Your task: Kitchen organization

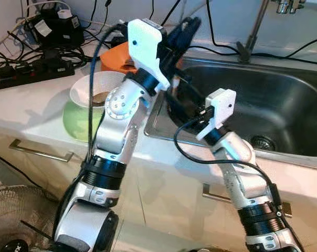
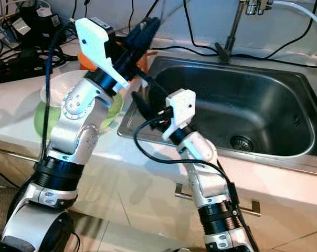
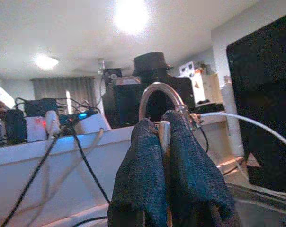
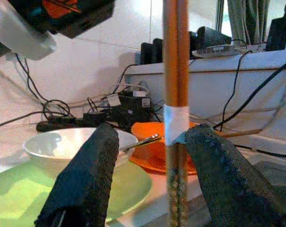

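Over a steel sink (image 2: 284,100), the left gripper (image 2: 146,29) is raised at about 11 o'clock from the basin, its fingers (image 3: 147,179) clenched on a pair of wooden chopsticks (image 4: 176,113) with white bands that hang upright between the released, spread fingers (image 4: 86,175) of the right gripper (image 2: 139,101) at the sink's near-left corner. At 9 o'clock on the counter (image 1: 38,105): a white bowl (image 1: 93,86) on a green plate (image 1: 77,123), an orange dish (image 1: 114,58) behind.
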Controlling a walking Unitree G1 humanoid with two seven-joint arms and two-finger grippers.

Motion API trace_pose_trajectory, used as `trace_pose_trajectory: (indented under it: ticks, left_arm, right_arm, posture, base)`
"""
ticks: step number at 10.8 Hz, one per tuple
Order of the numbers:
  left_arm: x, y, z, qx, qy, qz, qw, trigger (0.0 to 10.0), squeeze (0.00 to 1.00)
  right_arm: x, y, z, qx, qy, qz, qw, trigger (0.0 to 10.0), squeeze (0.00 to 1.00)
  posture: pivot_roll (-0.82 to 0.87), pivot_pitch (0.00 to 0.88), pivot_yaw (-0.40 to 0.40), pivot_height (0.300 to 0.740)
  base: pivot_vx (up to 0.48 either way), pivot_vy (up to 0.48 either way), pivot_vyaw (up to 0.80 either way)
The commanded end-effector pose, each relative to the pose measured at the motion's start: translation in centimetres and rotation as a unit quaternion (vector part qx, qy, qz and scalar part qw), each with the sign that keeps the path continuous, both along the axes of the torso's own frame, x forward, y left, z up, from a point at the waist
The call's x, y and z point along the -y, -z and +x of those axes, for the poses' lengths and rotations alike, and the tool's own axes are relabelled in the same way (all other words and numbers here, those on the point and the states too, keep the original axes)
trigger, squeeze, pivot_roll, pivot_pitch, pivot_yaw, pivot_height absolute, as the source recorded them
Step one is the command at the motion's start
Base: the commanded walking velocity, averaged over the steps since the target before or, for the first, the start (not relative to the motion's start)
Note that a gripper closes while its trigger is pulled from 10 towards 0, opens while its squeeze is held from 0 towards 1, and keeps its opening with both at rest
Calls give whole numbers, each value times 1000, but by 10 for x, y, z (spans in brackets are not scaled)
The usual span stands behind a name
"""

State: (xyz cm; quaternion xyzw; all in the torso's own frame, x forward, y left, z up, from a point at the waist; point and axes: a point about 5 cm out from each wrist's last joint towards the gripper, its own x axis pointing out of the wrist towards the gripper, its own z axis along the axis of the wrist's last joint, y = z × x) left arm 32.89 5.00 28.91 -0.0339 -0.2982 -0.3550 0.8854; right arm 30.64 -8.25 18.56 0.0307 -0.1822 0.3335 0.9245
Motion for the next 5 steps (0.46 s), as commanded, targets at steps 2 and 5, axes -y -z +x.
trace_pose_trajectory:
  ticks: [2,5]
  left_arm:
    - [4,0,-4,-14,39,-2,999,10000,0]
    - [6,1,-5,-24,60,5,998,10000,0]
  right_arm:
    - [-2,-4,1,3,3,3,1000,10000,0]
    - [-3,-2,7,0,27,-5,1000,10000,0]
  posture:
    - [28,0,57,740]
    - [33,0,55,740]
  base:
    - [0,0,0]
    - [0,0,0]
